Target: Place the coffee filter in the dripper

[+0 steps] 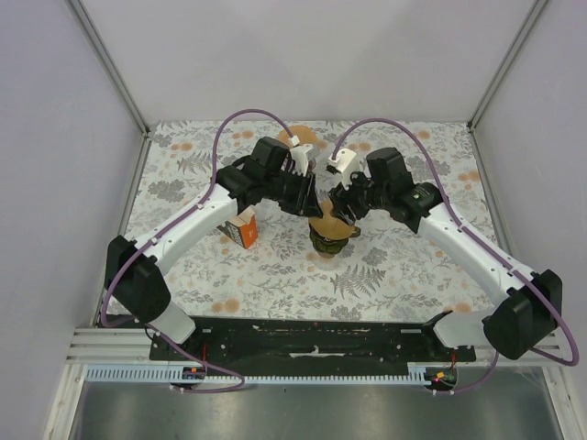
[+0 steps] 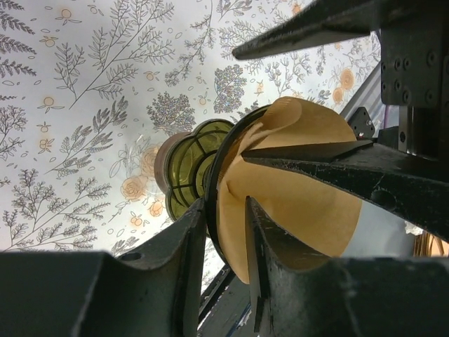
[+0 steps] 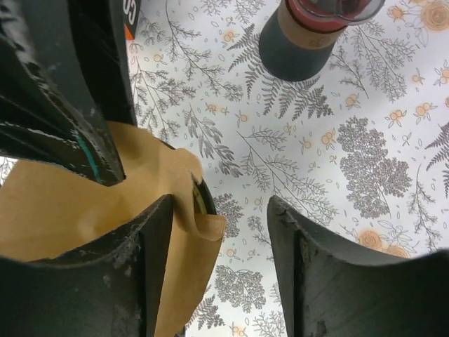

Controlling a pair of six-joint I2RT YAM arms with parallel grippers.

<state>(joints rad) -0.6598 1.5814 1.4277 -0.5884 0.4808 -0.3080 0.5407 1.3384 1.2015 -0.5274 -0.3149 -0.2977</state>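
The brown paper coffee filter point(image 1: 330, 223) sits opened in the olive-green glass dripper point(image 1: 332, 242) at the table's middle. My left gripper point(image 1: 315, 207) reaches in from the left. In the left wrist view its jaws point(image 2: 224, 239) straddle the dripper point(image 2: 189, 158) rim, one finger outside and one inside the filter point(image 2: 302, 196), closing on paper and rim. My right gripper point(image 1: 345, 211) reaches in from the right and is open. In the right wrist view point(image 3: 217, 260) its left finger point(image 3: 151, 274) rests against the filter point(image 3: 63, 203), whose edge curls over the dripper rim point(image 3: 202, 198).
An orange and white box point(image 1: 243, 229) stands just left of the dripper under the left arm. A dark cup with a red-brown band point(image 3: 309, 35) stands farther back. The floral tablecloth point(image 1: 394, 275) is bounded by white walls and metal posts.
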